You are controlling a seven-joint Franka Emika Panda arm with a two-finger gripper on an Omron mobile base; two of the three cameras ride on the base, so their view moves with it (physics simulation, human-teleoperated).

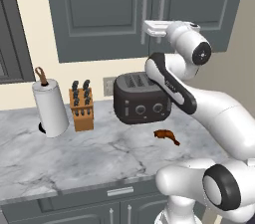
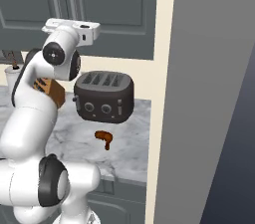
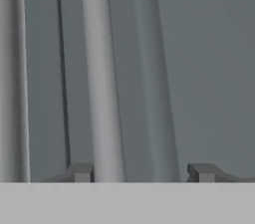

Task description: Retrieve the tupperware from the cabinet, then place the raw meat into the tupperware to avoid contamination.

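Nothing is done yet: the cabinet (image 1: 114, 9) is closed, its bar handle (image 3: 102, 78) between the spread claw (image 3: 142, 172) tips; raw meat (image 1: 167, 136) waits below.

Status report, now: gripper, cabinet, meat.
Gripper up at the dark grey wall cabinet, jaws apart around one silver bar handle. Doors shut. Small reddish-brown raw meat on the marble counter before the black toaster.
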